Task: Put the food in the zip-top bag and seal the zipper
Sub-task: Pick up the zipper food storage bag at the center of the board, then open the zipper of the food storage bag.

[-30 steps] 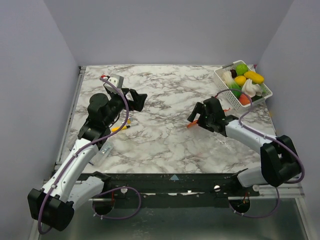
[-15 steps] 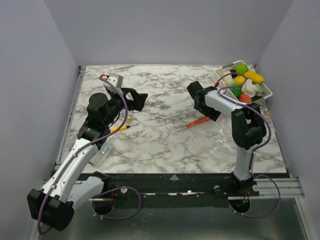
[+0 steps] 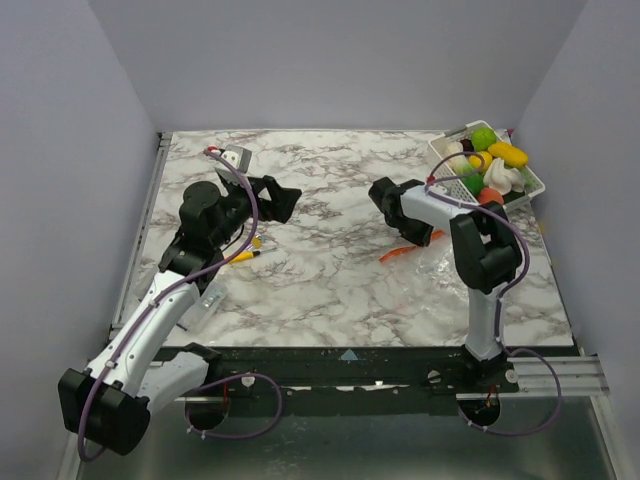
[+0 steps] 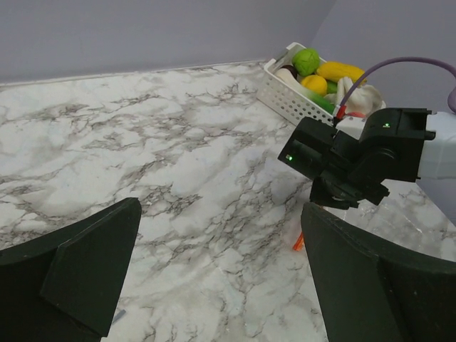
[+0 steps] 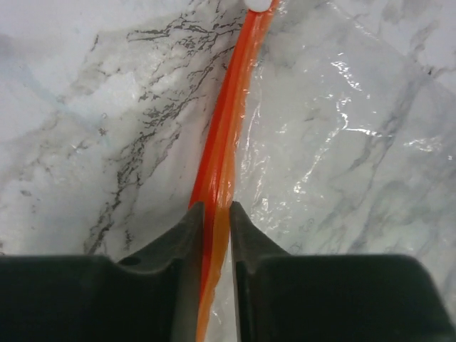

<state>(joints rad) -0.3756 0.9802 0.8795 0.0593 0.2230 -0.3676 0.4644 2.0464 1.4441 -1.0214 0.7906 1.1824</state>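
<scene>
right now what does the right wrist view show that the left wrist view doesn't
Only the right wrist view: the right gripper pinched on the zipper, a white tab at its far end, the bag spread to the right. Only the left wrist view: the basket of food, the open left gripper, the right gripper from outside. Both: marble table, a bit of zipper and bag.

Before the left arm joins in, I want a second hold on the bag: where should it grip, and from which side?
Probably the orange strip's free end, coming from the left: the bag lies flat, and the right jaws are shut on the strip farther along.
</scene>
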